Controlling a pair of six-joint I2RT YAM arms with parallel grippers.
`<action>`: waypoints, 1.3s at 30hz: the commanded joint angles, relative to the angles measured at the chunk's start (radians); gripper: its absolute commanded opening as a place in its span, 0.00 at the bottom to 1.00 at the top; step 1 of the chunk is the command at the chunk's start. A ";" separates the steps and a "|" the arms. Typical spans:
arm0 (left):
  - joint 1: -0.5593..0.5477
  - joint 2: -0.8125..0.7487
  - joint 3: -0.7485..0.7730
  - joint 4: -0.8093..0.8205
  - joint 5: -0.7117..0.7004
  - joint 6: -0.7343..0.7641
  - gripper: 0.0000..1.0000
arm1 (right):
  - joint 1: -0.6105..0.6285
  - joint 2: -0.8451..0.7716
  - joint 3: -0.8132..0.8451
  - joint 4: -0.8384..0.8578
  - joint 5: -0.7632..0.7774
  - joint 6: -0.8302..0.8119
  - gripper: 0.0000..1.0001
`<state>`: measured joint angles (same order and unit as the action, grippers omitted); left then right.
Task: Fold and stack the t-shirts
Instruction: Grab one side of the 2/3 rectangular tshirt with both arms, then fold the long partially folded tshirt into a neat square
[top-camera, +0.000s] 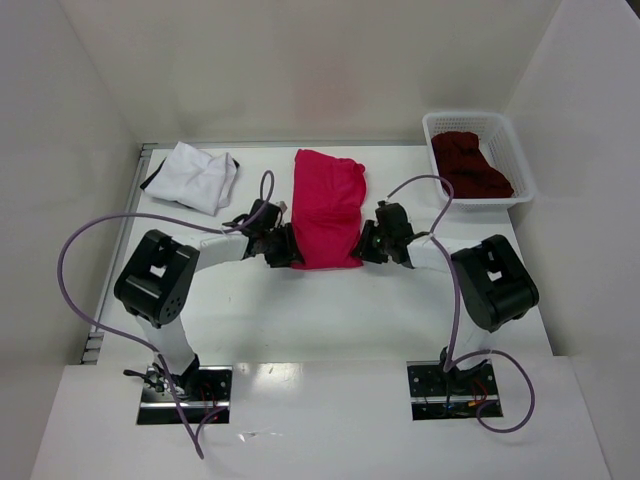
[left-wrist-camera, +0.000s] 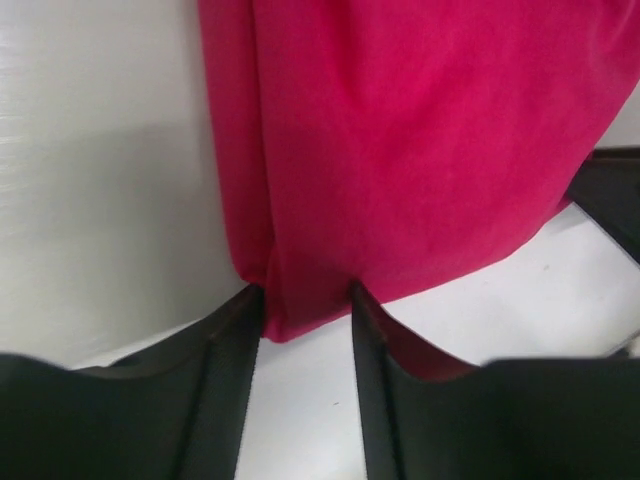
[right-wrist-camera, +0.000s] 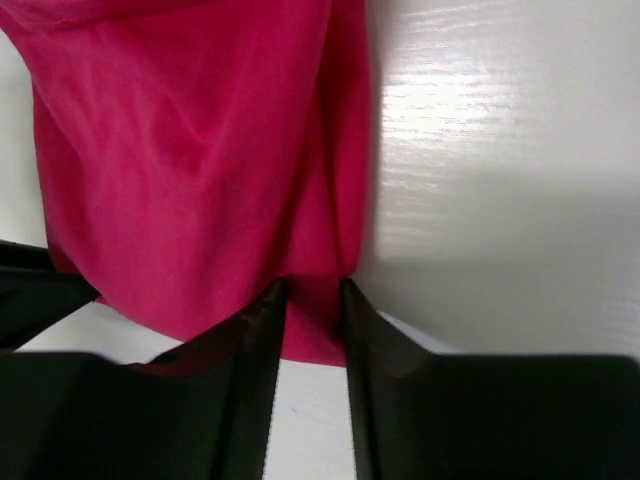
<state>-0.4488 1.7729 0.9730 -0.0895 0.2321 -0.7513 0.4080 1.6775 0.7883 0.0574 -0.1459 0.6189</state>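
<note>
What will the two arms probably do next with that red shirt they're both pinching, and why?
Probably lift the near hem together and carry it toward the far edge, folding the red shirt in half. The left end effector and the right end effector each have a near corner of it between their fingers, and it lies flat as a long strip, not yet folded short.

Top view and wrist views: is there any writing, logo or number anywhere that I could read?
None can be read.
The red t-shirt, white t-shirt, maroon t-shirt and basket show no print or label.
Anything on the base plates is too small to tell.
</note>
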 joint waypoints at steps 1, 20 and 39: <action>-0.002 0.046 0.026 -0.007 -0.028 -0.011 0.45 | 0.011 0.047 0.008 -0.010 0.011 -0.004 0.31; -0.054 -0.187 -0.063 -0.128 -0.091 -0.059 0.00 | 0.104 -0.228 -0.175 -0.109 0.054 0.064 0.00; -0.398 -0.771 -0.116 -0.388 -0.430 -0.356 0.00 | 0.184 -0.822 -0.219 -0.387 0.109 0.183 0.00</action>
<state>-0.8421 1.0538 0.8051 -0.4133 -0.1177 -1.0798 0.5865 0.8440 0.5125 -0.2859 -0.0601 0.7891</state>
